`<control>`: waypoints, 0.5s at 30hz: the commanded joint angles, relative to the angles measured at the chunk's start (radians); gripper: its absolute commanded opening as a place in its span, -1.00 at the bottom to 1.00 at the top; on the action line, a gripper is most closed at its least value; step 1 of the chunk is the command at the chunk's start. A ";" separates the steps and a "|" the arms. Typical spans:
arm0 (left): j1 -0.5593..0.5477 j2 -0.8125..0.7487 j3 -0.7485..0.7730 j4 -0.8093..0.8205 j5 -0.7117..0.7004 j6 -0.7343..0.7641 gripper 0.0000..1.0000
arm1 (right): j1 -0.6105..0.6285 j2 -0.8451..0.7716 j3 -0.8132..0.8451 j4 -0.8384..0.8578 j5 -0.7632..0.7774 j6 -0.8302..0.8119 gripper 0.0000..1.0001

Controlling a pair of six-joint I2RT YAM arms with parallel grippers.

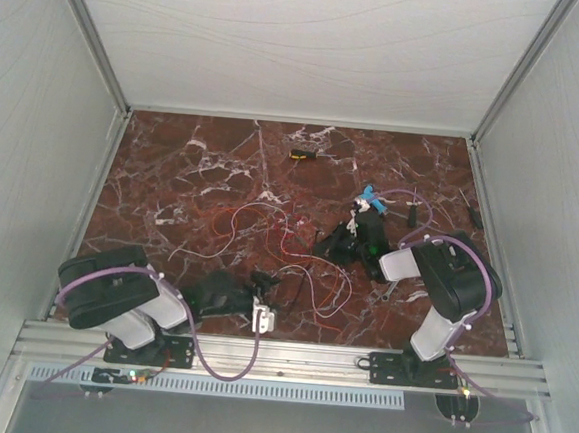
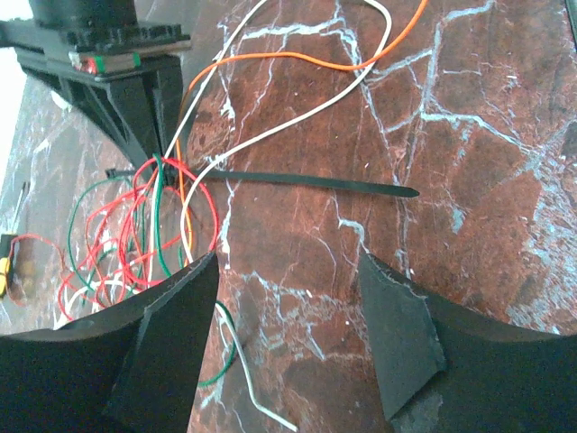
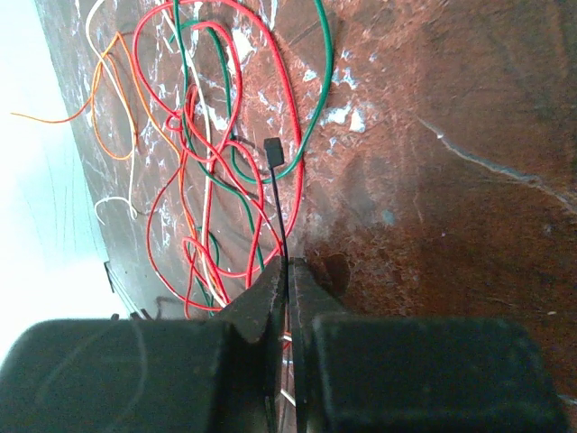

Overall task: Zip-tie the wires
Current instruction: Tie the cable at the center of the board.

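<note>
I work here in a lab-like robot cell. White panel walls (image 1: 313, 48) on aluminium posts (image 1: 88, 30) close it at 9, 12 and 3 o'clock. The tabletop (image 1: 172, 177) has a red marble pattern, and at 6 o'clock an aluminium rail (image 1: 288, 358) carries the bolted bases of the left arm (image 1: 113, 298) and the right arm (image 1: 455, 280).

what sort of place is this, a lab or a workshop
Most likely a robot lab test cell: white panel walls on aluminium framing enclose a marble-patterned table, and two arms are bolted to a rail at its near edge.
</note>
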 commanded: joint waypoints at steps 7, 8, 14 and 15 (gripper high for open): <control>-0.004 0.085 0.105 -0.063 0.148 0.177 0.31 | -0.003 0.035 -0.023 -0.059 -0.019 -0.004 -1.00; -0.005 0.103 0.115 -0.065 0.150 0.183 0.31 | -0.003 0.035 -0.024 -0.059 -0.020 -0.004 -1.00; -0.015 0.194 0.120 0.019 0.166 0.184 0.34 | -0.010 0.034 -0.033 -0.053 -0.030 -0.002 -1.00; -0.020 0.196 0.121 0.018 0.164 0.185 0.34 | -0.015 0.033 -0.035 -0.052 -0.032 -0.003 -1.00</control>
